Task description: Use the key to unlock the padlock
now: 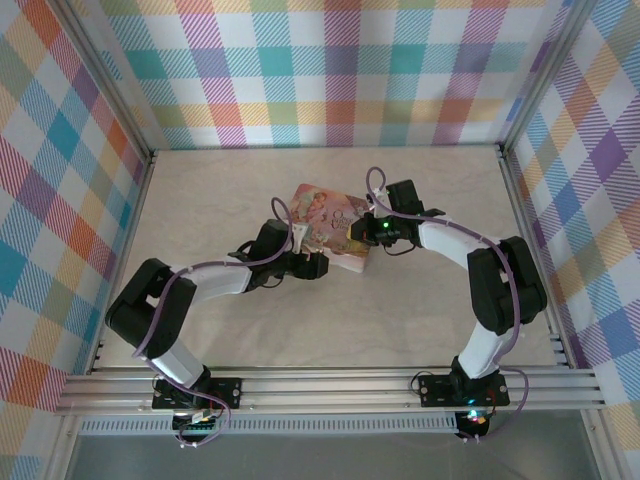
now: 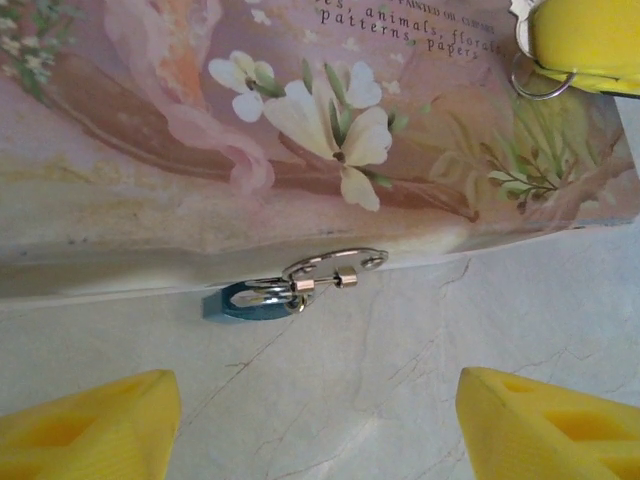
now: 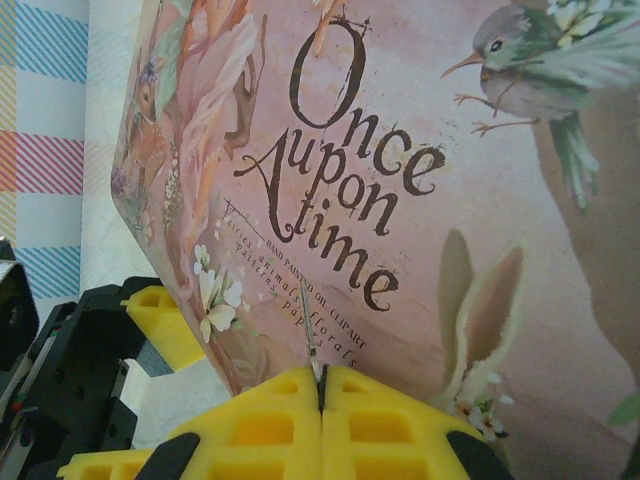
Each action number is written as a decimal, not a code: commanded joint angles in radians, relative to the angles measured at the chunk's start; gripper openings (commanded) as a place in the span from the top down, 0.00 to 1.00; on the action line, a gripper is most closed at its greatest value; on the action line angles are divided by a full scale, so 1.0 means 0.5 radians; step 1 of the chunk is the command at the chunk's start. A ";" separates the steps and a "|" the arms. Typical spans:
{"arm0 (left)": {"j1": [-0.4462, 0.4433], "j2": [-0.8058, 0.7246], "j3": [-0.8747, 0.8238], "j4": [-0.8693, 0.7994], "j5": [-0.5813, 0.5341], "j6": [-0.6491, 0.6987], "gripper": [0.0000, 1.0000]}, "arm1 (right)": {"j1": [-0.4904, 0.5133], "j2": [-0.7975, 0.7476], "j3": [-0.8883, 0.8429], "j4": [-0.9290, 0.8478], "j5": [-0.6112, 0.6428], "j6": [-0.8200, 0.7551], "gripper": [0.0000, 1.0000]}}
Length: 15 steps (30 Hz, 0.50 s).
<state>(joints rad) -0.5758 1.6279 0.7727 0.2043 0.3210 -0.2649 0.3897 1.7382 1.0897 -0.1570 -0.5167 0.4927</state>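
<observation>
The blue padlock (image 2: 245, 301) hangs against the pink tin's front wall. Its silvery shackle is hooked through the tin's metal hasp (image 2: 335, 268). My left gripper (image 2: 320, 400) stands open just short of the padlock, with one yellow finger (image 2: 90, 430) on each side and nothing between them. My right gripper (image 3: 320, 385) is shut on the key (image 3: 311, 335). The thin blade sticks out over the tin's lid, and a small ring (image 2: 541, 84) hangs below the yellow pads. From above, the left gripper (image 1: 312, 265) sits at the tin's near edge and the right gripper (image 1: 372, 232) over its right part.
The pink illustrated tin (image 1: 330, 225) lies mid-table between the two grippers, its lid (image 3: 420, 180) reading "Once upon a time". Pale marbled tabletop (image 2: 400, 360) stretches around it. Checked walls (image 1: 320, 60) close in the back and both sides.
</observation>
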 commanded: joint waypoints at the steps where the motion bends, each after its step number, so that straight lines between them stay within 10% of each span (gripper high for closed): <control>1: -0.017 0.053 -0.039 0.168 -0.002 0.036 0.28 | 0.018 0.063 -0.062 -0.131 0.109 0.002 1.00; 15: -0.020 0.279 -0.009 0.443 -0.057 0.039 0.35 | 0.028 0.055 -0.072 -0.109 0.105 -0.011 1.00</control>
<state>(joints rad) -0.5770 1.7515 0.7597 0.3737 0.2974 -0.2646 0.3943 1.7382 1.0882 -0.1497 -0.5129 0.4927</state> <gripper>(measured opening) 0.657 0.052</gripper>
